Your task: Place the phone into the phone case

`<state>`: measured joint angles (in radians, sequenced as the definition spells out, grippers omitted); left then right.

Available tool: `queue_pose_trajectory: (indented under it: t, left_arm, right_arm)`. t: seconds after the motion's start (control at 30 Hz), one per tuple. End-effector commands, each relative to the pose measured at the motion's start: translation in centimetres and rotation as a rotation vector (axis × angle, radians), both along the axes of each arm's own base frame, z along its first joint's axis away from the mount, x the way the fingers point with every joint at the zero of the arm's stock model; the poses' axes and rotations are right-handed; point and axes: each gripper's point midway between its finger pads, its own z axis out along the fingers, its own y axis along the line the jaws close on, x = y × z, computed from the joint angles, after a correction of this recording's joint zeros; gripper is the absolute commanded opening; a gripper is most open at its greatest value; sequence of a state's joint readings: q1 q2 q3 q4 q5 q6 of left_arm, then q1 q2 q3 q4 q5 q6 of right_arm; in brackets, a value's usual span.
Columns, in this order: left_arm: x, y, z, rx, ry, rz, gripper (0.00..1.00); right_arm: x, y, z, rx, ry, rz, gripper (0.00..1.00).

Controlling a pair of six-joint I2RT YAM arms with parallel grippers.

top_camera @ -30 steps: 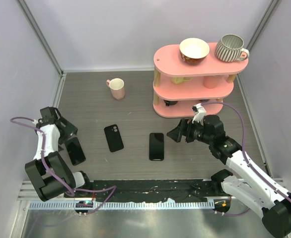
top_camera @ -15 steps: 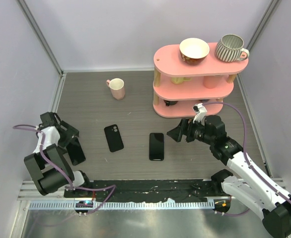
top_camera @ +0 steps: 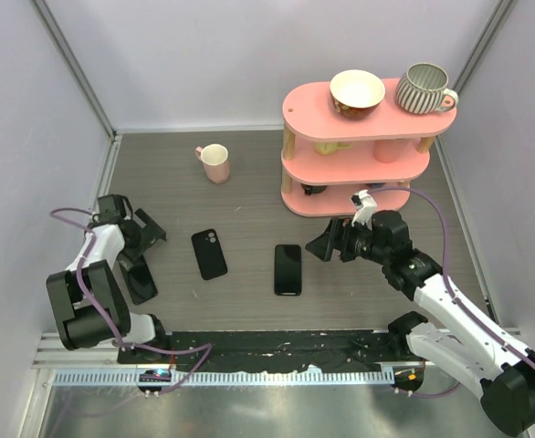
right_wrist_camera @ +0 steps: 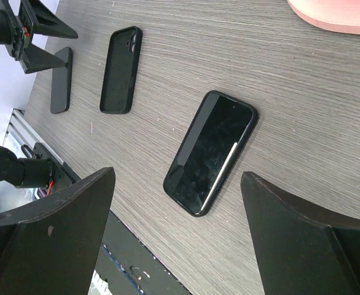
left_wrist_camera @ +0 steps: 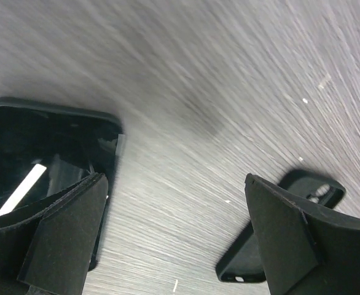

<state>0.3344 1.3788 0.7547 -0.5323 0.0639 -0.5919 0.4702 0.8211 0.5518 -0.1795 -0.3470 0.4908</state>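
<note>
On the right, gripper (top_camera: 322, 245) spread wide, gripping nothing, held above the table (top_camera: 249, 192). Just to its left and below the fingers, the phone (top_camera: 288, 269): flat, screen up, untouched. Further left, apart from the phone, the case (top_camera: 209, 253), also flat, camera cutout at its far end. On the left, gripper (top_camera: 144, 237) likewise wide and empty, low over the table, close above a black slab (top_camera: 141, 278). Case just right of it, not touched.

Pale lilac walls (top_camera: 213, 55) enclose a grey wood-grain table (top_camera: 249, 196) bearing a pink three-tier shelf (top_camera: 309, 99).
</note>
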Motion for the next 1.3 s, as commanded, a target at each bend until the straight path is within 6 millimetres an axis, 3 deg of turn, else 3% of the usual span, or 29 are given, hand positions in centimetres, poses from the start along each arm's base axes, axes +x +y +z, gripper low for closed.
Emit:
queue_pose_trajectory:
  t: [0.0,0.1,0.13,0.17,0.23,0.4,0.57,0.77,0.83,0.87,1.0,1.13,1.27]
  left_arm:
    - [0.0,-3.4,-1.0,-0.08,0.036,-0.095,1.0]
    - [0.0,-0.3,0.6,0.081,0.069,-0.077,1.0]
    - [-1.2,1.2,0.8,0.159,0.143,-0.055,1.0]
    - [-2.2,4.0,1.1,0.302,0.221,-0.029,1.0]
    - [-3.0,6.6,2.1,0.414,0.287,0.052,1.0]
    - [-3.2,8.4,2.1,0.474,0.314,0.086,1.0]
    - [-4.4,10.5,4.4,0.578,0.327,0.221,1.0]
    - [-5.6,9.0,5.1,0.485,0.256,0.396,1.0]
    - [-5.8,9.5,5.5,0.518,0.221,0.425,1.0]
    - [-6.4,9.4,4.7,0.518,0.234,0.419,1.0]
    - [-5.4,8.7,2.4,0.433,0.207,0.352,1.0]
    - [-5.2,6.9,-0.5,0.284,0.183,0.284,1.0]
    - [-4.9,7.4,-0.7,0.233,0.139,0.305,1.0]
  right_arm:
    - [0.6,0.5,1.7,0.023,-0.064,0.018,0.89]
    - [0.6,0.4,1.7,0.024,-0.067,0.015,0.89]
    - [0.6,0.4,1.8,0.023,-0.07,0.015,0.9]
    - [0.6,0.4,1.7,0.022,-0.07,0.013,0.9]
    - [0.6,0.4,1.8,0.022,-0.072,0.011,0.89]
    - [0.5,0.3,1.6,0.019,-0.067,0.012,0.89]
    - [0.4,0.3,1.2,0.012,-0.052,0.015,0.89]
    - [0.6,1.0,0.8,0.014,-0.02,0.039,0.9]
    - [0.4,1.2,0.9,0.023,-0.011,0.058,0.89]
    - [0.3,1.4,1.0,0.028,-0.008,0.068,0.89]
    - [0.1,1.3,0.9,0.024,0.0,0.07,0.9]
    - [-0.1,1.4,1.1,0.028,0.006,0.08,0.9]
    - [-0.5,1.0,1.5,0.023,-0.008,0.071,0.89]
